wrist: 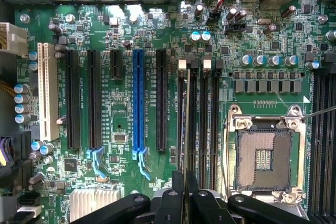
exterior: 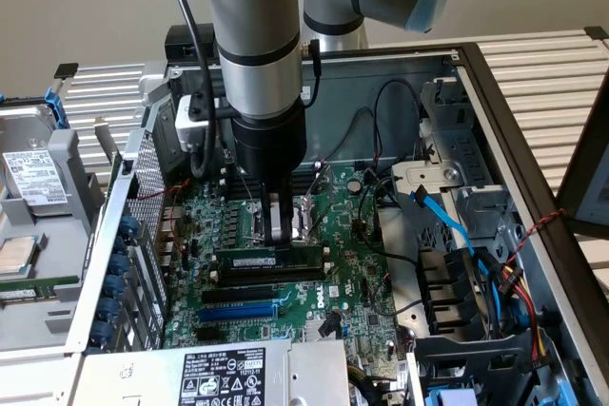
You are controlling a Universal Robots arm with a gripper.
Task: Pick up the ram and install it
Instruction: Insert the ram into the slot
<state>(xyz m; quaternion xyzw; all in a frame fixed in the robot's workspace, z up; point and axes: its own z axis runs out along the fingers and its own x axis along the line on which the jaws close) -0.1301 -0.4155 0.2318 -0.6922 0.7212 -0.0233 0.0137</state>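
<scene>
Holding the ram (exterior: 270, 261) by the middle of its top edge, the tool (exterior: 282, 227) stands upright over the motherboard (exterior: 357, 282) inside the open computer case (exterior: 495, 92) in the exterior view. Its fingers are nearly together, pinched on the thin board. The stick lies level along the memory slots, just beyond a long black slot (exterior: 249, 293) and the blue slot (exterior: 238, 311). From here I cannot tell whether its lower edge is already in a slot or just above one. The push should probably go straight down, with both ends sinking evenly so neither corner leads.

In the wrist view the ram (wrist: 186, 129) is seen edge-on, a thin pale line running out from the tool (wrist: 186, 199) between the dark memory slots (wrist: 202, 119). It lies beside the processor socket (wrist: 262, 158) and well apart from the blue slot (wrist: 138, 98). This view looks best for judging alignment: the line should sit centred over one slot channel and parallel to it, not skewed across the wall between two. The white latch (wrist: 182, 64) at the far end needs to be open, and whether it is cannot be made out. Any twist of the wrist risks bending the board.
</scene>
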